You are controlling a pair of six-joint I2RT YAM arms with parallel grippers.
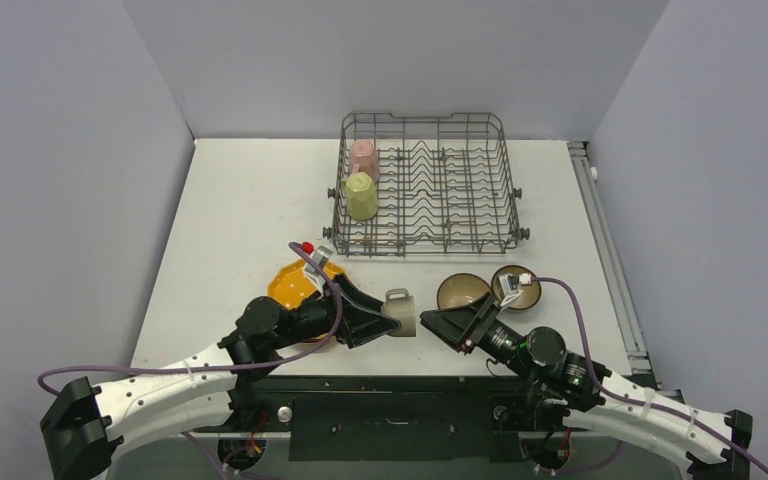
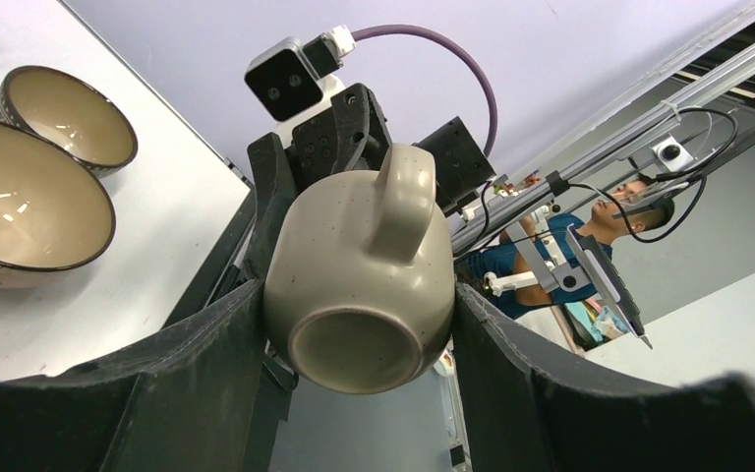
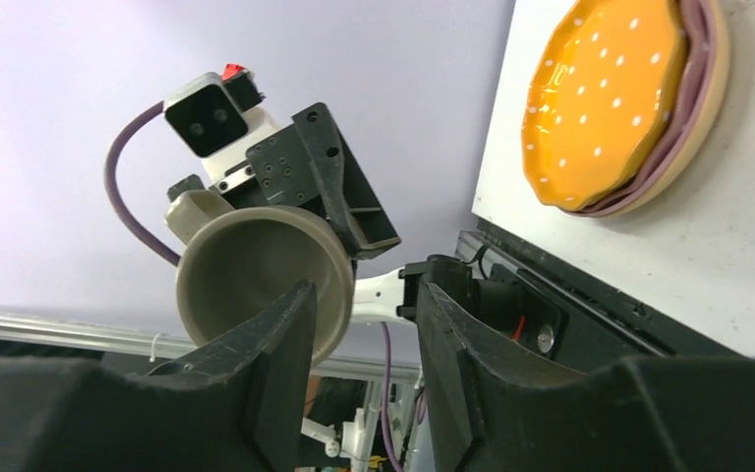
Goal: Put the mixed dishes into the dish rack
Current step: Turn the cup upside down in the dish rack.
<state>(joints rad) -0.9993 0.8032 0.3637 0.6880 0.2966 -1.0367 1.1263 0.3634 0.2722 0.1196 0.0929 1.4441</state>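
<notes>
Your left pincer [image 1: 385, 322] grips the small grey-olive cup [image 1: 398, 305] by its sides over the near edge of the table [image 1: 250, 220], the cup's mouth turned toward your right pincer [image 1: 430, 322]. The right pincer's fingers stand apart just at the rim, and whether they touch it cannot be told. The pink mug [image 1: 364, 157] and pale yellow mug [image 1: 361, 195] sit at the left end of the dish rack [image 1: 425, 240], the orange plate [image 1: 295, 283] lies by your left arm, and two brown bowls [image 1: 463, 291] rest by your right.
</notes>
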